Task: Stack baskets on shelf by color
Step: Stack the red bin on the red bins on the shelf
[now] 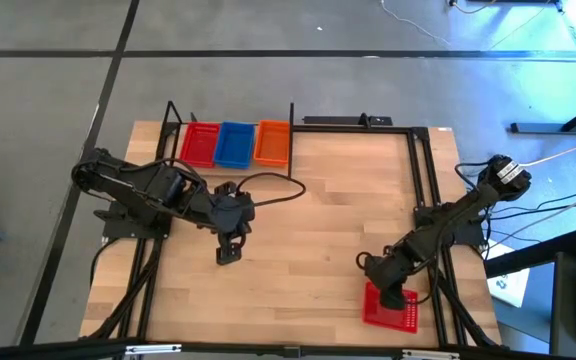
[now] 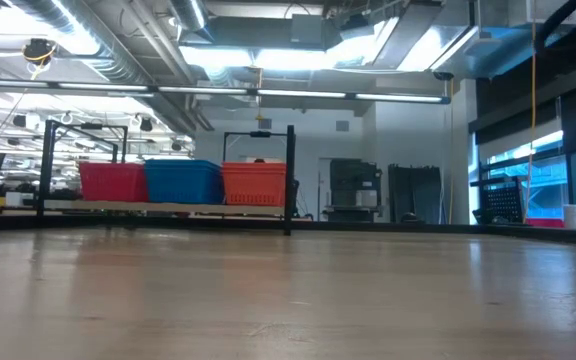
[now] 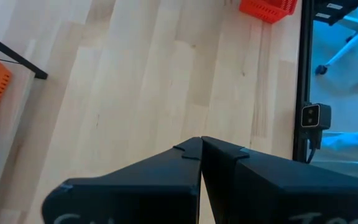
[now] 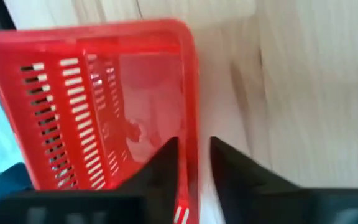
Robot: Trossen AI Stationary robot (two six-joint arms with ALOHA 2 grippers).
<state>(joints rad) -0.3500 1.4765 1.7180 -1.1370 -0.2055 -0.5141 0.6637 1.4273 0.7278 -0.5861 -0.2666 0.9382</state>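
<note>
Looking straight down, the right gripper (image 1: 396, 297) sits over a red basket (image 1: 392, 310) at the table's (image 1: 308, 230) near right corner, well apart from the shelf (image 1: 230, 128) at the far edge where red, blue and orange stacks (image 1: 236, 143) stand side by side, while the left gripper (image 1: 229, 250) waits mid-table, clenched on nothing. From the low view only the shelf's three stacks show, and part of the right arm. In the right wrist view the fingers (image 4: 160, 168) straddle the basket's right wall, not plainly clamped; such a thin-edge pinch could slip or tip the basket when lifted.
</note>
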